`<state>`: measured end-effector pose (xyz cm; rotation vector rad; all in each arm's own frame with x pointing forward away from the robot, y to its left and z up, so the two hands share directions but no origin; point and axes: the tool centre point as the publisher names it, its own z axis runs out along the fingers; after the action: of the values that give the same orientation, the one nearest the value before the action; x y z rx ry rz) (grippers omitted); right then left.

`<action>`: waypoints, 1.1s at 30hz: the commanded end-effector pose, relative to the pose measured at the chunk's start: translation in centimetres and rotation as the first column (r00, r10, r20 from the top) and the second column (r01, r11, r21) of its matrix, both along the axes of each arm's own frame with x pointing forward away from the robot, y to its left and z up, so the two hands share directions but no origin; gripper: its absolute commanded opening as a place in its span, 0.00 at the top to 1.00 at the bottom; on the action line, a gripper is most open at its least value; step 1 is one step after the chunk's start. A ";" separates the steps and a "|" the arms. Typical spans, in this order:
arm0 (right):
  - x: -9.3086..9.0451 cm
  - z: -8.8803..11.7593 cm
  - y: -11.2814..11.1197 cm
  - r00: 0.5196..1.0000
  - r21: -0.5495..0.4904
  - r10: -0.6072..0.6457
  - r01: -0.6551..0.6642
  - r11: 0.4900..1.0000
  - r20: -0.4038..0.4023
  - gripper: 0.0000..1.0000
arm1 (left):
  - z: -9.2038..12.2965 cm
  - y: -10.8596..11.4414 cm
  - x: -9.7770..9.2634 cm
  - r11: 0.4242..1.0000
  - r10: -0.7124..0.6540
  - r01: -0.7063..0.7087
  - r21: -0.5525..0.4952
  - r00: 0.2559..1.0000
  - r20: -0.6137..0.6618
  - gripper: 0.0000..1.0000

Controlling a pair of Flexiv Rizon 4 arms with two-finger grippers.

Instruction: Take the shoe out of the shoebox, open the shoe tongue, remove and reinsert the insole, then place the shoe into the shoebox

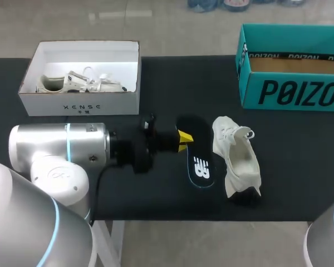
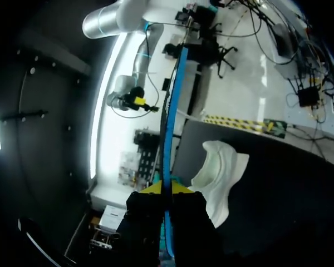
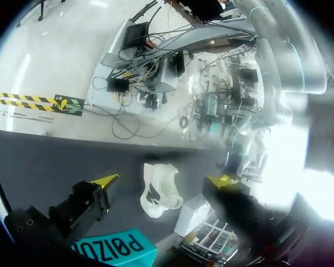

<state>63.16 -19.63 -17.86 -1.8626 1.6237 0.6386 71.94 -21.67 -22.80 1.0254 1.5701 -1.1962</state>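
While edge-on, insole (image 2: pixel 168 144) in left hand (image 2: pixel 166 188).

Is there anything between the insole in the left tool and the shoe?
Nothing visible. The insole, gripped by the left tool, is right beside the shoe, with only bare table between them.

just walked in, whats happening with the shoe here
The left arm has its jaws shut on one end of the black insole, which is out of the shoe. The white shoe lies on the table right beside it, outside the teal shoebox. The right arm hangs above, jaws open and empty.
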 end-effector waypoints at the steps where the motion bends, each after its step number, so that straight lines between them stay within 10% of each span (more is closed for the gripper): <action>1: -0.8 -0.1 0.1 0.937 0.077 -0.248 0.236 0.969 0.247 0.00 | -0.3 -0.3 -0.8 1.000 -0.014 0.013 -0.025 0.999 -0.037 1.00; 33: -0.8 -0.1 0.1 0.937 0.077 -0.248 0.236 0.969 0.247 0.00 | -4.9 -13.0 -3.7 0.953 -0.299 0.276 -0.126 0.927 -0.228 1.00</action>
<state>63.15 -19.62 -17.86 -1.8644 1.6235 0.6403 67.29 -31.75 -27.48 1.0720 1.5651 -1.6353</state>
